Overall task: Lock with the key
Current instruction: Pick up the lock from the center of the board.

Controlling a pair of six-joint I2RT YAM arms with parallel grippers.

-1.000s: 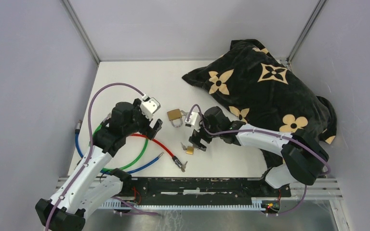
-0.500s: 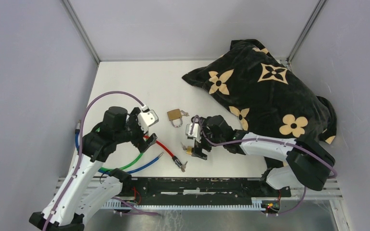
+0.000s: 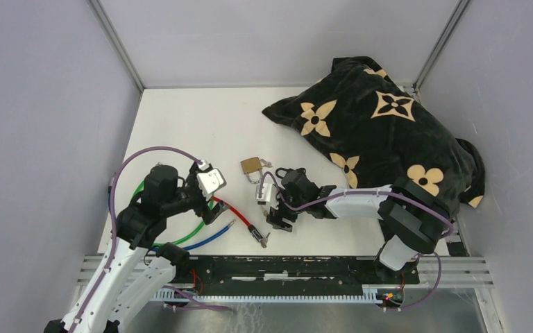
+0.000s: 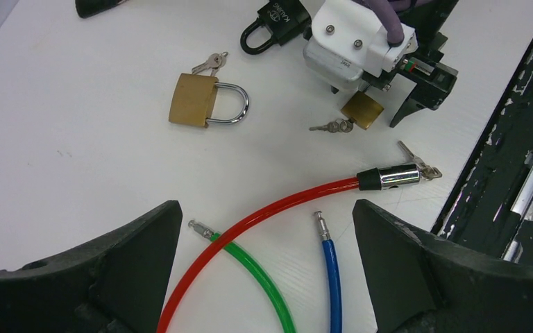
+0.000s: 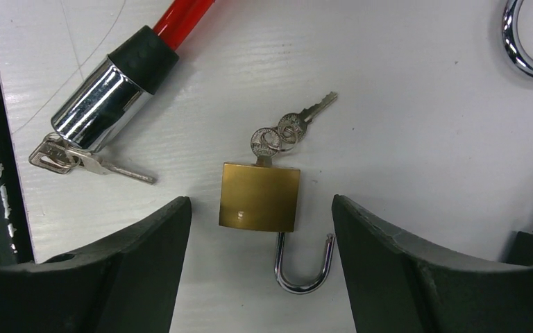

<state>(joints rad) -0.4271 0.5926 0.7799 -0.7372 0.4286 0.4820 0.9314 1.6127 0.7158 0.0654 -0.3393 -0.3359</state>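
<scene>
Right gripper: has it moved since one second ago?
Yes. The right gripper went toward the near edge, away from the big brass padlock.

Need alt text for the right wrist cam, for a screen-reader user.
A small brass padlock, shackle open and keys in its keyhole, lies on the white table between the fingers of the open right gripper, touching neither. At upper left lies a red cable lock's chrome end with a second key set.
</scene>
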